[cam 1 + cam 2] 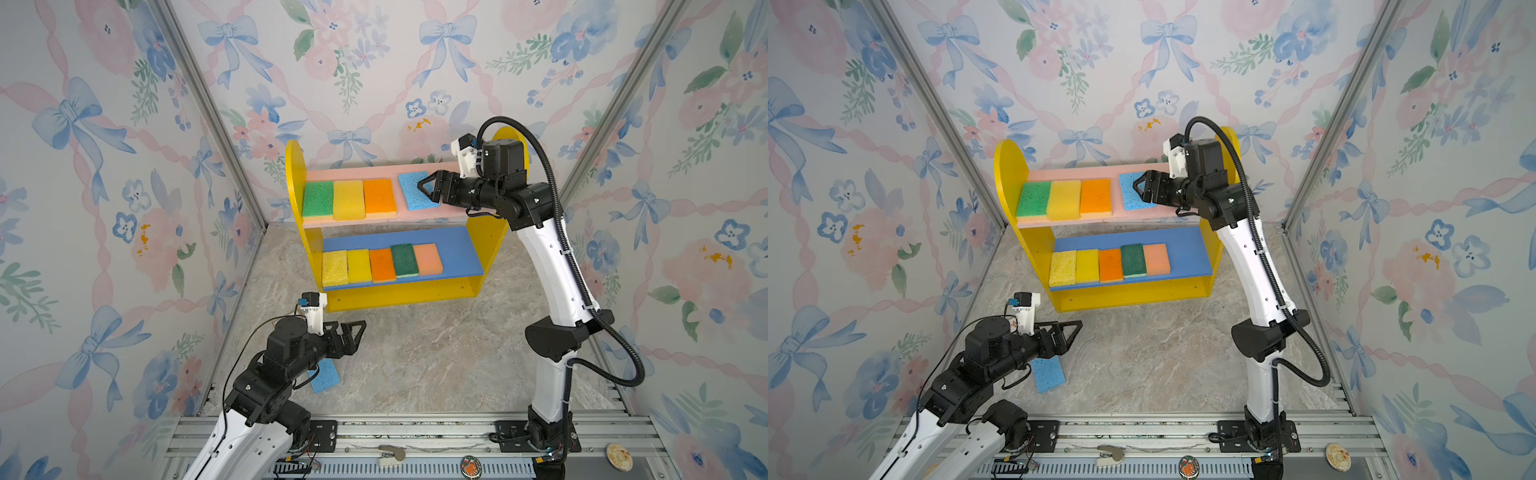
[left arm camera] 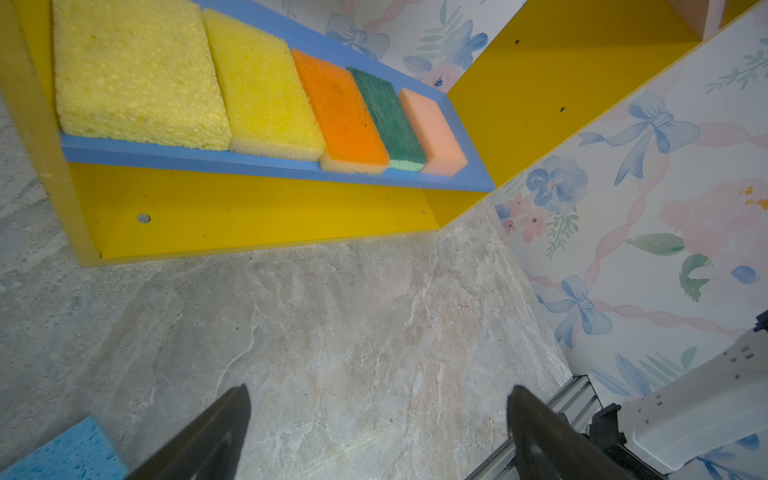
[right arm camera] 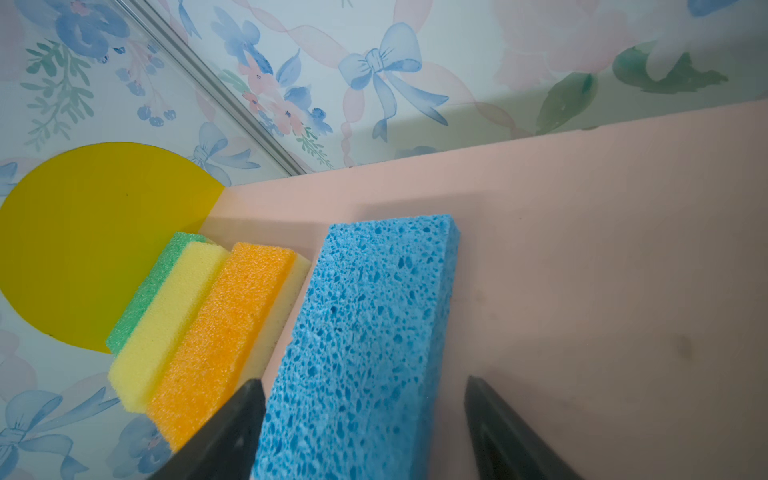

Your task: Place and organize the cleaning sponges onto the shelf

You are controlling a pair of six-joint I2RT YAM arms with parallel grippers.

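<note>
Shelf at the back has four sponges on its pink board and five on the blue board. Right gripper has its jaws apart around a blue sponge lying flat on the pink board, not squeezing it. Left gripper hangs wide open, empty, with a second blue sponge beside it on the table.

no legible text, labels, brands or numbers; round badge on front rail too small to read.
</note>
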